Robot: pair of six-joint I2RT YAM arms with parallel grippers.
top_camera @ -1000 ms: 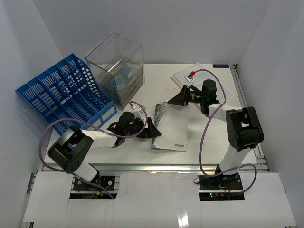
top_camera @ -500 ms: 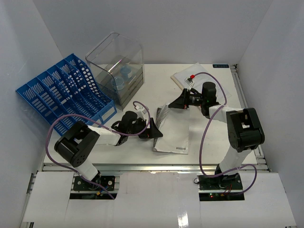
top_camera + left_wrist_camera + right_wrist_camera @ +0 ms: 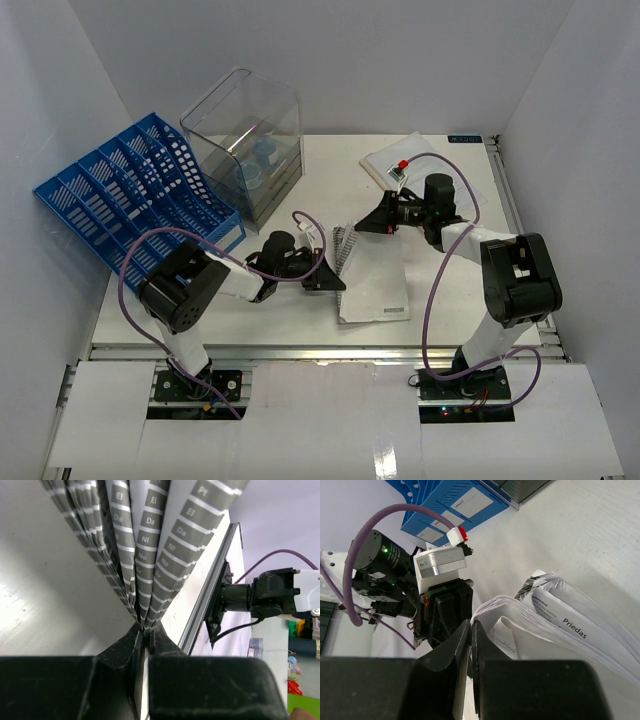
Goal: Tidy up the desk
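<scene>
A white booklet [image 3: 372,280] with a grey tabbed edge lies half lifted on the desk [image 3: 450,290], near the front middle. My left gripper [image 3: 335,284] is shut on its fanned pages at the left edge; in the left wrist view the tabbed pages [image 3: 150,540] spread out from the pinched jaws [image 3: 145,632]. From the far side, my right gripper [image 3: 366,226] is shut on the booklet's upper corner. In the right wrist view the curled pages [image 3: 560,615] sit against the closed jaws [image 3: 471,625], with the left gripper's body [image 3: 445,610] just behind.
A blue slotted file rack [image 3: 135,195] stands at the back left, with a clear plastic bin [image 3: 245,140] next to it holding pale blue items. A white pad of paper [image 3: 425,150] lies at the back right. A metal rail [image 3: 300,352] runs along the front edge.
My left gripper slid right to the booklet's tabbed edge and went from open to shut on the pages. The booklet shifted right and toward the front. The right gripper stayed shut.
</scene>
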